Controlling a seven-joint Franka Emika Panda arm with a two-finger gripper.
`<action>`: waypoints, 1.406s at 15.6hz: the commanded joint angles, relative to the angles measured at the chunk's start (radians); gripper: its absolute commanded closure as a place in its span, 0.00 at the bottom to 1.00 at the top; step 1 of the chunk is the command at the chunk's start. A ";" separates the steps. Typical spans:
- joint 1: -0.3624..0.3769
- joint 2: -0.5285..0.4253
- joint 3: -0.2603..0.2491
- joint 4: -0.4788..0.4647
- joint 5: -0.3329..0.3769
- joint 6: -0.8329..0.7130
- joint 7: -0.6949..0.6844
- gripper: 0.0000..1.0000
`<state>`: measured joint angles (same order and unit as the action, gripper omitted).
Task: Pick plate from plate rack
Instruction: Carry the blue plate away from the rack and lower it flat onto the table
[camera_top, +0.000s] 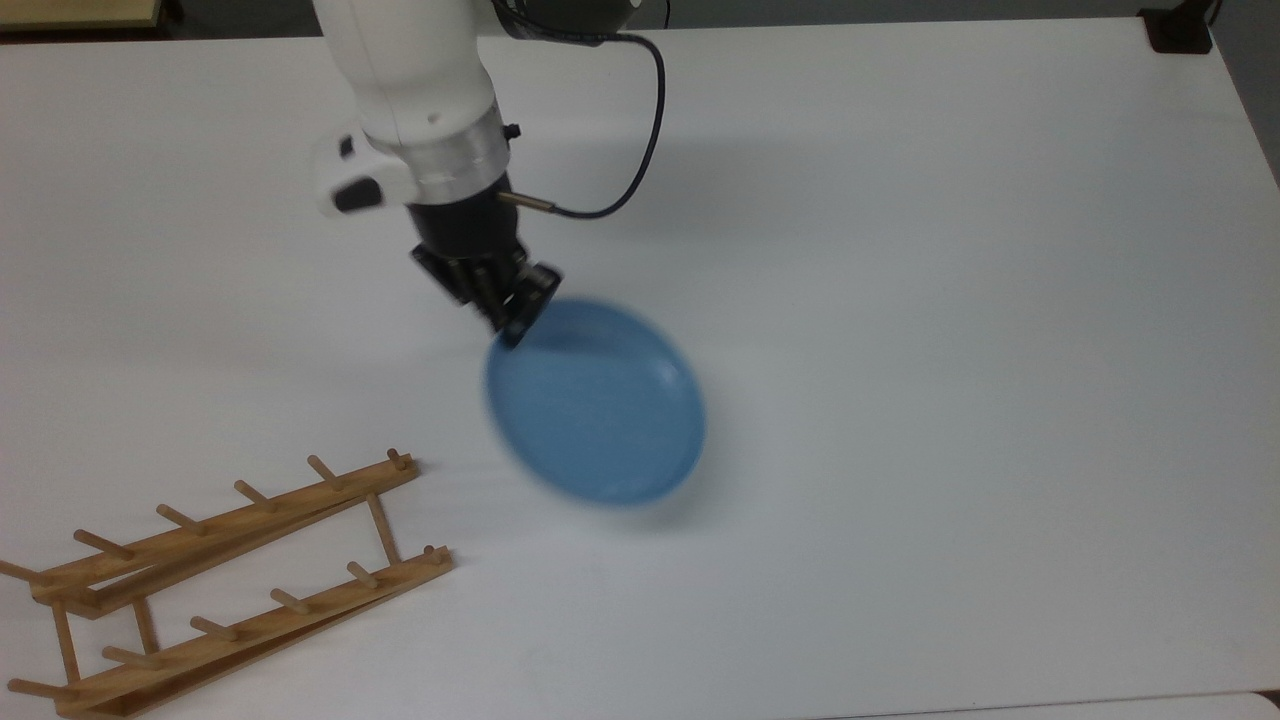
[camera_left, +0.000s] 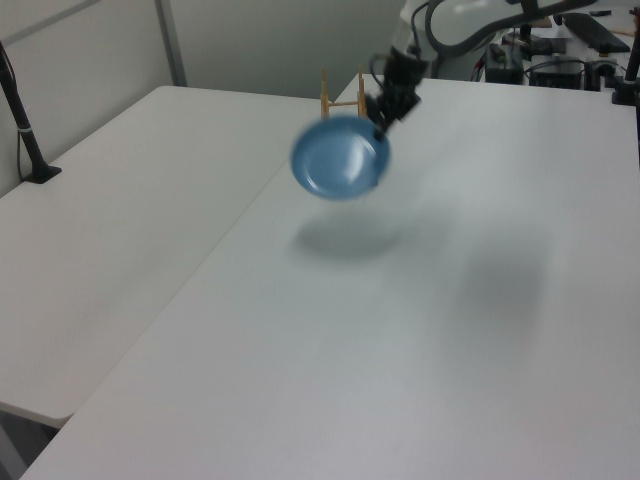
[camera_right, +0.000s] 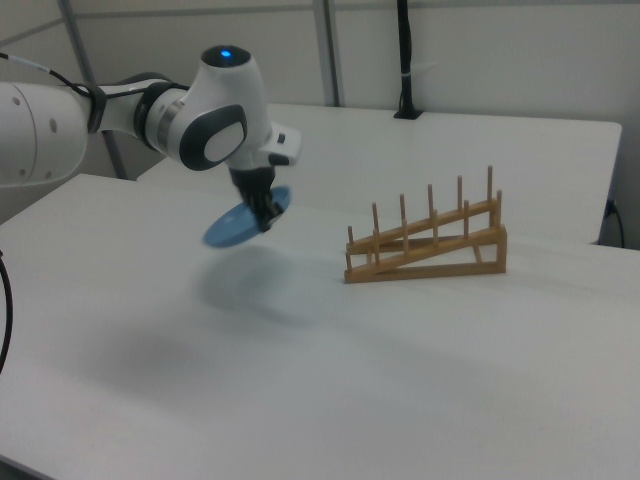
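**Plate out of the rack and carried over bare table**

Jaws closed on the plate's rim: the gripper (camera_top: 512, 318) pinches the light-blue plate (camera_top: 597, 402) at one edge, and the plate hangs from that single hold, tilted, with its hollow face showing in the top view. In the right view it floats clear above the white table (camera_right: 330, 380), with a soft shadow beneath it (so it touches nothing but the fingers).

Going by the right view from near to far: bare table in front, then the gripper (camera_right: 266, 214) and the plate (camera_right: 240, 226), then the plate rack (camera_right: 428, 247) well apart toward the right view's right. The wooden rack stands with its pegs up and no plate in any slot; the top view shows the same rack (camera_top: 215, 570) at its lower left, apart from the plate.

Judged from this, the picking itself is done: the plate is lifted out and free of the pegs. What remains, if anything, is only to hold it steady or set it down somewhere; an edge grip on a tilted plate could slip
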<state>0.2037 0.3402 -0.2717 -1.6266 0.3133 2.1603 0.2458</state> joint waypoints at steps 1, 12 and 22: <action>-0.007 -0.047 -0.017 -0.059 0.053 -0.317 -0.320 1.00; -0.060 0.054 -0.086 -0.160 -0.148 -0.332 -0.806 1.00; -0.061 -0.016 -0.107 -0.130 -0.225 -0.300 -0.615 0.00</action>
<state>0.1246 0.4135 -0.3737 -1.7723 0.1636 1.8567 -0.5215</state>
